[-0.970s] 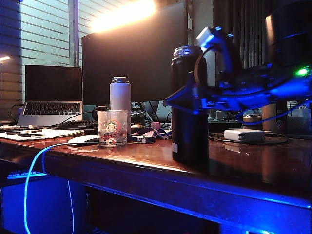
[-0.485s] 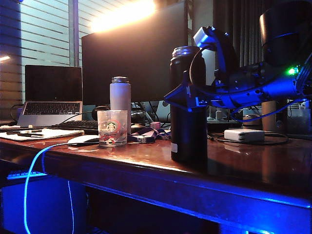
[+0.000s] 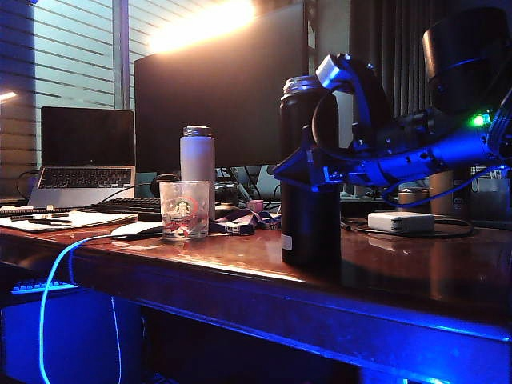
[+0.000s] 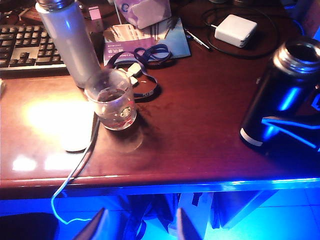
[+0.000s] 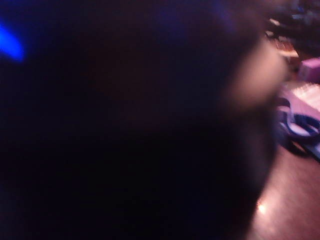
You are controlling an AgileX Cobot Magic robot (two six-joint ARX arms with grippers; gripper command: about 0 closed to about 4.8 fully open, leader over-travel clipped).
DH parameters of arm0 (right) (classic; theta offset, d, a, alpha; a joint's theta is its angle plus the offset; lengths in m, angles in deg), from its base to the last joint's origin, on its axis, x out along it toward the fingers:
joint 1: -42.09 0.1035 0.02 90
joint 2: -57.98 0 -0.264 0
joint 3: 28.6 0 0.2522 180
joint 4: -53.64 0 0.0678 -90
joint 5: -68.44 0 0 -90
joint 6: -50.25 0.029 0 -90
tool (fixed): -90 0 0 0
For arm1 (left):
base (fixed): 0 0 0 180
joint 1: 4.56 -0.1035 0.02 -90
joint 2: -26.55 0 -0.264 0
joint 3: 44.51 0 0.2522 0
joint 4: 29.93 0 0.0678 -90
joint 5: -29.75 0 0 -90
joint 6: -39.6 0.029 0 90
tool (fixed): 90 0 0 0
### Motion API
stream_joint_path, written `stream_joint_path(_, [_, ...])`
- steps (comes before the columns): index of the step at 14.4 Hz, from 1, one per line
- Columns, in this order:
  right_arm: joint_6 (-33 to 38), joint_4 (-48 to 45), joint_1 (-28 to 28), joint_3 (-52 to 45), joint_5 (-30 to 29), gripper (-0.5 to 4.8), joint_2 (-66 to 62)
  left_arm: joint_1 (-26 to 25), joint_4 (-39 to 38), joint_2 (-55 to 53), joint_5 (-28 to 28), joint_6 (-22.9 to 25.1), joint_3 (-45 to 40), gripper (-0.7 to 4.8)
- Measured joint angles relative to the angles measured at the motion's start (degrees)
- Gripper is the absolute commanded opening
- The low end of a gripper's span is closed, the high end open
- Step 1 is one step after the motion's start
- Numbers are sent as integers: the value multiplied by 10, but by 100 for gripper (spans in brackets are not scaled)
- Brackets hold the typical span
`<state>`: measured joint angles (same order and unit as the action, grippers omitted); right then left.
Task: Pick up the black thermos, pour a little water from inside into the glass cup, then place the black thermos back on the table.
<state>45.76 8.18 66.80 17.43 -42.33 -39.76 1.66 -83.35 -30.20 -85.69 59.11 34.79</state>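
The black thermos (image 3: pixel 310 216) stands upright on the table (image 3: pixel 400 272), lid off, its silver rim open in the left wrist view (image 4: pixel 300 52). My right gripper (image 3: pixel 292 170) reaches in from the right at mid-height, jaws wide on either side of the thermos body; one finger shows in front of it. The right wrist view is filled by the dark thermos (image 5: pixel 125 125). The glass cup (image 3: pixel 184 210) with its green logo stands to the left, also in the left wrist view (image 4: pixel 111 100). My left gripper (image 4: pixel 142 227) hangs open before the table's front edge, holding nothing.
A white bottle (image 3: pixel 198 160) stands just behind the cup. A white mouse (image 3: pixel 136 230) and its cable lie left of it. Behind are a monitor (image 3: pixel 220 96), a laptop (image 3: pixel 84 160), a keyboard (image 4: pixel 25 42), a lanyard (image 4: pixel 150 52) and a white charger (image 3: pixel 400 222).
The right arm's wrist has turned and shifted slightly left, bringing the gripper closer around the thermos. The thermos, cup and left gripper have stayed put.
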Motion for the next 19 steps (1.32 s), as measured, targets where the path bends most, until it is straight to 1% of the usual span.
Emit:
stream_joint_path(3, [0, 0, 0, 0, 0, 439, 0, 0, 0, 0, 0, 0, 0, 187])
stream_joint_path(4, [0, 0, 0, 0, 0, 421, 0, 0, 0, 0, 0, 0, 0, 187])
stream_joint_path(5, [0, -1, 0, 0, 0, 371, 0, 0, 0, 0, 0, 0, 0, 187])
stream_joint_path(7, [1, -1, 0, 0, -2, 346, 0, 0, 0, 0, 0, 0, 0, 187])
stream_joint_path(8, [2, -1, 0, 0, -3, 284, 0, 0, 0, 0, 0, 0, 0, 187])
stream_joint_path(9, [2, -1, 0, 0, -3, 254, 0, 0, 0, 0, 0, 0, 0, 187])
stream_joint_path(19, [4, -1, 0, 0, 7, 253, 0, 0, -4, 0, 0, 0, 0, 187])
